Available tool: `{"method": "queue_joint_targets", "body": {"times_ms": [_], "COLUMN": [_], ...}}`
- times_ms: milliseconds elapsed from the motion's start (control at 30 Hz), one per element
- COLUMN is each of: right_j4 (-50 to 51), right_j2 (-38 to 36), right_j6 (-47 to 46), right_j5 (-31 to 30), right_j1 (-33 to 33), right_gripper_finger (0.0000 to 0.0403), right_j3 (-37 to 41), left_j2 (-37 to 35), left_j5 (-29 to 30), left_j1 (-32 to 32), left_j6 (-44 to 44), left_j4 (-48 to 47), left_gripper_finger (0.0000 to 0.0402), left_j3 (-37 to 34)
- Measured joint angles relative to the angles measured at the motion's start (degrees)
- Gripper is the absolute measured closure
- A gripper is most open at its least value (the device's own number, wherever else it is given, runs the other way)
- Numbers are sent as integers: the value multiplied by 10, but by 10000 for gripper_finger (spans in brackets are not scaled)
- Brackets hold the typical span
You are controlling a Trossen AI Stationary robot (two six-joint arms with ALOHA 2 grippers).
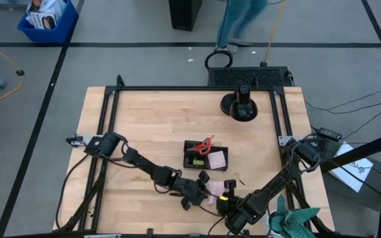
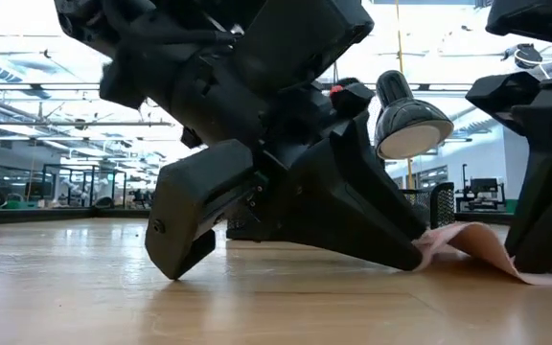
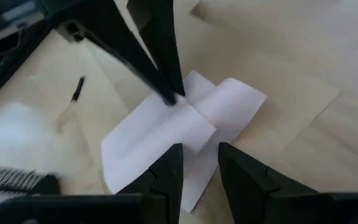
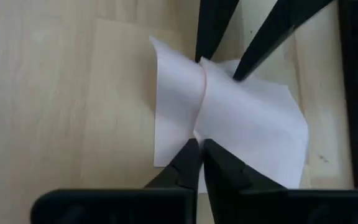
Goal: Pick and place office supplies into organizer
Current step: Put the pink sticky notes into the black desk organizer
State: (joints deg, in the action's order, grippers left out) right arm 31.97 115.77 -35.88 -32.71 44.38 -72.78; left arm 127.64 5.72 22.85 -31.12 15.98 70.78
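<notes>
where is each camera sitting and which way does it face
High view: above the table, looking straight down; both arms show, hands meeting at the pink sticky note, organizer beyond.
Low view: at table-top height, looking level; the arms loom close.
Left wrist view: looks past the left hand at the note.
Right wrist view: looks past the right hand, pinching the note.
Both wrist views share the note and the opposite hand's fingers.
</notes>
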Motion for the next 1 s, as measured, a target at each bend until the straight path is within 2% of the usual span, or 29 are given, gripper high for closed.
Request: {"method": "queue_joint_targets", "body": {"times_ms": [100,333,533,733,900,1000], "right_j4": [15,15,-22,-42,-49,-47], "right_j2": [2,-1,-9,-39,-66,-79], "right_j6": [13,13,28,28,30,45], "right_j5": [4,28,15,27,9,-10], "right_j1": [0,-10,-12,-16,-16,-13], "right_gripper_finger": [399,402,401,402,402,402], "right_j3": [-17,-24,-24,-25,-26,-26], "left_j2": [-29,-57,-24,-23,-23,-27], "left_j5": [47,54,137,144,156,217], "left_j1": [10,37,64,69,63,65], "left_j6": [-17,-80,-92,-154,-133,-123], "left_j4": [-39,-145,-140,-118,-116,-116], "left_gripper_finger": [295,282,228,186,163,161], "left_j3": [-1,0,3,3,3,3]}}
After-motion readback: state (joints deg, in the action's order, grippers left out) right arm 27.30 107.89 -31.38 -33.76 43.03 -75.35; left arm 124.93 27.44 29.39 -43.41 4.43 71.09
